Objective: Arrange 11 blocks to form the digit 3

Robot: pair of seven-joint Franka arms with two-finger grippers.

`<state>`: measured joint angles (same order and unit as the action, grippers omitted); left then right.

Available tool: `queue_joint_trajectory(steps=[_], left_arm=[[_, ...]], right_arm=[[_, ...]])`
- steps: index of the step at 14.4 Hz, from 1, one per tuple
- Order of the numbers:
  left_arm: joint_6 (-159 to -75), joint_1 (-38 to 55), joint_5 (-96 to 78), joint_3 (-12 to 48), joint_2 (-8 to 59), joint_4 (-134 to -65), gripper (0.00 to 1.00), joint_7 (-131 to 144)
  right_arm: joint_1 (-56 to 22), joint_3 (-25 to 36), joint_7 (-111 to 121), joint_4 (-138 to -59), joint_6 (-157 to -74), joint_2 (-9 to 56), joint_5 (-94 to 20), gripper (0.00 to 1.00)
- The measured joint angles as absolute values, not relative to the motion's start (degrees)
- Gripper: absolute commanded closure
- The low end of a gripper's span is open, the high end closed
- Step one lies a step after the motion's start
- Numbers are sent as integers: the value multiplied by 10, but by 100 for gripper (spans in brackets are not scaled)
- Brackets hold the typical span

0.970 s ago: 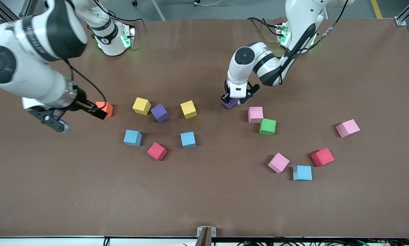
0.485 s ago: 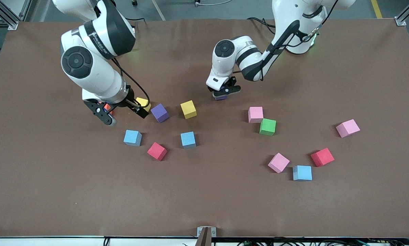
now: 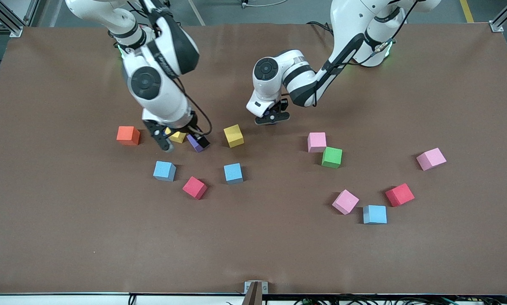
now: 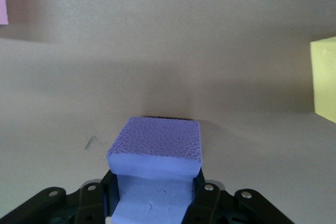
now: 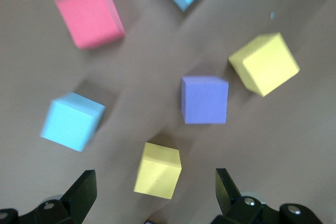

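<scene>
- Blocks nearest my front camera: a light blue block (image 3: 375,214), with a pink block (image 3: 345,201) and a red block (image 3: 399,194) just beside it, toward the left arm's end of the table.
- Next row farther: a red block by the middle (image 3: 194,187), two more light blue blocks (image 3: 233,173) (image 3: 164,170), a green block (image 3: 331,157) touching a second pink block (image 3: 317,142), and a third pink block (image 3: 430,159) well apart toward the left arm's end.
- Farther again I see a yellow block (image 3: 234,135), a purple block (image 3: 197,142), another yellow block (image 3: 178,136) and the orange cube (image 3: 128,135) toward the right arm's end.
- I read the right gripper (image 3: 181,142) as hanging over that purple block and the yellow one beside it, jaws spread wide and holding nothing; in the right wrist view the purple block (image 5: 205,99) lies between and ahead of the two fingers (image 5: 81,192), clear of both.
- I have the left gripper (image 3: 272,120) up over bare table near the middle, clamped on a second purple block (image 4: 156,153); the left wrist view shows that block squeezed between the two pads and sticking out past them, off the table (image 3: 253,254).
- No digit 3 stands yet: all the blocks lie scattered.
</scene>
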<state>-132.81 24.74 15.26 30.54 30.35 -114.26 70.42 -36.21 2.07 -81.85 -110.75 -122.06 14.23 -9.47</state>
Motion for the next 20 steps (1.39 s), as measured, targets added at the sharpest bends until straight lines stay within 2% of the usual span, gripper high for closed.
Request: queue_joint_trajectory(steps=[4, 10, 20], left_arm=[[-1326, 248, 153, 305, 306, -1134, 64, 680], [-1326, 248, 153, 305, 315, -1132, 61, 642], [-1326, 245, 153, 304, 338, -1106, 59, 642]], right_arm=[[-385, 21, -853, -1146, -1285, 167, -95, 0], [-417, 21, -931, -1153, -1360, 217, -95, 0], [-442, 21, -963, -1153, -1397, 245, -95, 0]])
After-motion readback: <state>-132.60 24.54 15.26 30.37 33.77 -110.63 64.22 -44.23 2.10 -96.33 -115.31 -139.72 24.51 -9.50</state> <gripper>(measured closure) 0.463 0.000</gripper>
